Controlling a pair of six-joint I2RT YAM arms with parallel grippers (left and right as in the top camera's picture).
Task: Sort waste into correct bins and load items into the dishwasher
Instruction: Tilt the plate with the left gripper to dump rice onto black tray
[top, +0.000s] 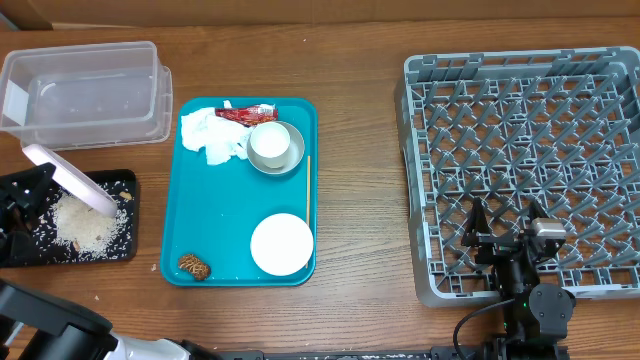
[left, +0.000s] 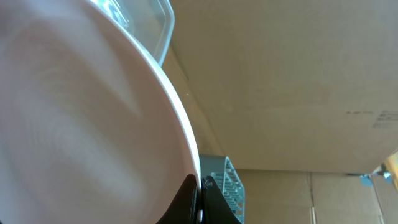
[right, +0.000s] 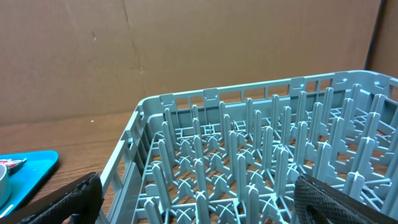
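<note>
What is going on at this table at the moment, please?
The left gripper is shut on the large plate, holding it tilted over the black tray, where white rice scraps lie. The right gripper hangs open over the near corner of the dish rack, which has nothing loaded in it yet. On the teal tray lie the napkin, red wrapper, bowl, wooden stick, small plate and brown lump.

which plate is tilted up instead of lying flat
The large plate: it is tilted steeply above the black tray, while the small plate lies flat on the teal tray.
</note>
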